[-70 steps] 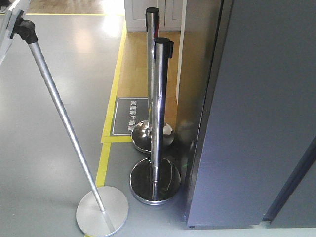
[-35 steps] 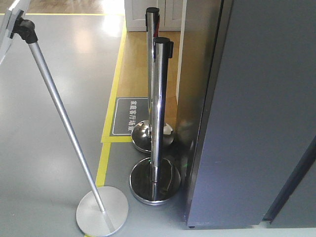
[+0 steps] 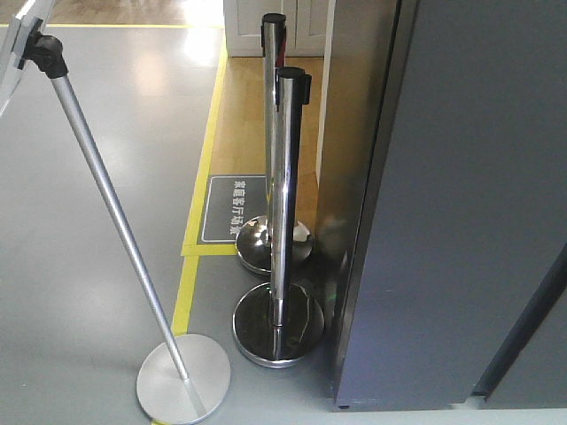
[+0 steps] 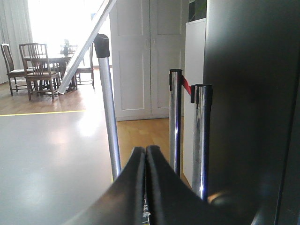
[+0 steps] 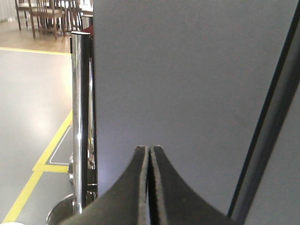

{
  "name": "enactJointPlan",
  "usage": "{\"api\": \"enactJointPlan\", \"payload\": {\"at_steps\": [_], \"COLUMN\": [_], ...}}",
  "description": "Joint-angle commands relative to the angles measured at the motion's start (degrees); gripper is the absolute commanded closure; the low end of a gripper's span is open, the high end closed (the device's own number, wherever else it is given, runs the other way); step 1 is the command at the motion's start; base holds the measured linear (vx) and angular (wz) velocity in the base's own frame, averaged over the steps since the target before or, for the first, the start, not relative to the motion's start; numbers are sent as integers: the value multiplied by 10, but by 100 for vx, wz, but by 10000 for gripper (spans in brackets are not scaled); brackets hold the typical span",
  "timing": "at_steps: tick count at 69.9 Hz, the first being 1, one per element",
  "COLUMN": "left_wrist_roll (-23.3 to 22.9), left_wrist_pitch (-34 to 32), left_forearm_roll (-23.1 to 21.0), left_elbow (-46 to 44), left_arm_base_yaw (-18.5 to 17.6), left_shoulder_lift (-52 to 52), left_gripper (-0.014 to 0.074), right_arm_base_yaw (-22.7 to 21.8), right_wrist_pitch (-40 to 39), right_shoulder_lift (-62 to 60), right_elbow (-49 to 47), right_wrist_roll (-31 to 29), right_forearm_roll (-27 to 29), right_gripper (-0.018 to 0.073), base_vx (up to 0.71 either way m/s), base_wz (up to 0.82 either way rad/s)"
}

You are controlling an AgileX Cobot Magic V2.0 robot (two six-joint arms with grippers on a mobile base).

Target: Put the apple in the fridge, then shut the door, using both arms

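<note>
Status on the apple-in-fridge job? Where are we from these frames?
Done or not started: cannot tell. No apple shows in any view, and the grey fridge door shows only its outside. In hand: nothing; left end effector and right end effector are both shut and empty. The right faces the door panel. Left: confirm where the apple is.

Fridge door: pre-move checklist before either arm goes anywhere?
1. Apple located: not ok, in no view.
2. Left gripper free to grasp: ok, fingers pressed together, nothing between them.
3. Right gripper free: ok, shut and empty, facing the flat grey fridge door.
4. Door state: cannot tell; only the grey outer panels show, no interior.
5. Left side clear: not ok, two chrome stanchions stand close to the fridge, with a slanted silver pole beyond.
</note>
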Motion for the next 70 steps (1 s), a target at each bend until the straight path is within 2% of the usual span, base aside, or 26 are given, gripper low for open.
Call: {"api": "enactJointPlan", "payload": {"at_steps": [1,19,46,61,70], "left_wrist_roll": [-5,-5,-5,-5,-5], "left_wrist_pitch": [-41,-40,-40,-40,-40], "left_forearm_roll": [-5,-5,-5,-5,-5], "left_elbow": [-9,-10,-10,-10,-10], "left_arm_base_yaw": [-2,-2,-2,-2,-2], "left_shoulder_lift": [-8,-8,-8,-8,-8], "left_gripper": [603,603,603,603,603], "right_arm_base_yaw": [-5,-4,-4,-4,-4], "right_wrist_pitch": [-100,-145,-146,-153,-169], "right_shoulder_lift": [-10,-10,-8,-8,-8], "right_elbow": [21,20,20,20,20], "right_wrist_roll": [0,-2,1,72,78], "right_forearm_roll": [14,21,20,-59,-57], "right_gripper": [562,562,562,562,562], "base_vx": [0,0,0,0,0], "base_wz": [0,0,0,0,0]}}
